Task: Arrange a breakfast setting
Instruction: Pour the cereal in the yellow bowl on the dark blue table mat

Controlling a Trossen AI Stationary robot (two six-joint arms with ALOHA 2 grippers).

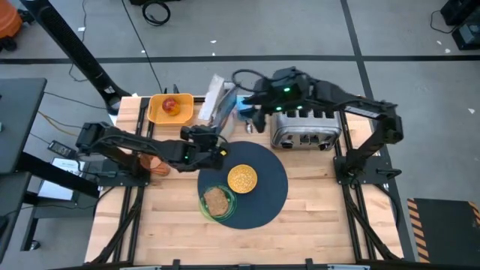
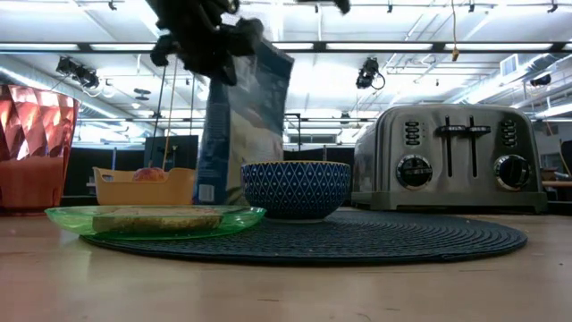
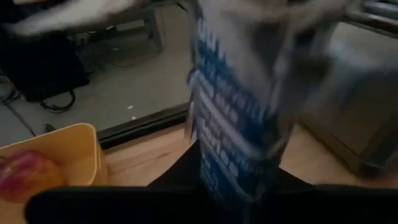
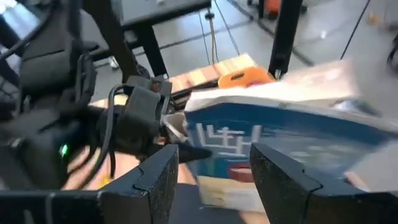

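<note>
High view. A wooden slatted table (image 1: 300,217) carries a large round dark blue-grey mat (image 1: 266,191). On the mat sit a small bowl (image 1: 242,178) filled with yellow cereal and, at the mat's front-left edge, a translucent green plate (image 1: 217,202) bearing a slice of toast (image 1: 216,199). A brushed-metal four-slot toaster (image 1: 305,130) stands at the mat's far right edge. A rectangular orange-yellow tray (image 1: 171,107) at the far left holds a red apple (image 1: 171,106). A blue-and-white cereal bag (image 1: 217,101) lies between tray and toaster. The left gripper (image 1: 214,142) is at the bag's near end; the right gripper (image 1: 251,105) is at its far right side.

Low view. The bowl (image 2: 296,189) shows a blue diamond-patterned outside; the mat (image 2: 402,237) is woven and ribbed. The bag (image 2: 241,125) stands upright behind the bowl, its top hidden by dark arm parts. An orange faceted tumbler (image 2: 34,148) stands at far left.

Left wrist view. The bag (image 3: 242,124) rises between this arm's dark fingers, which appear pressed against it; the tray (image 3: 62,155) and apple (image 3: 22,174) lie beside.

Right wrist view. The right fingers (image 4: 155,177) stand apart, with the bag (image 4: 280,143) ahead of them; contact cannot be told.
</note>
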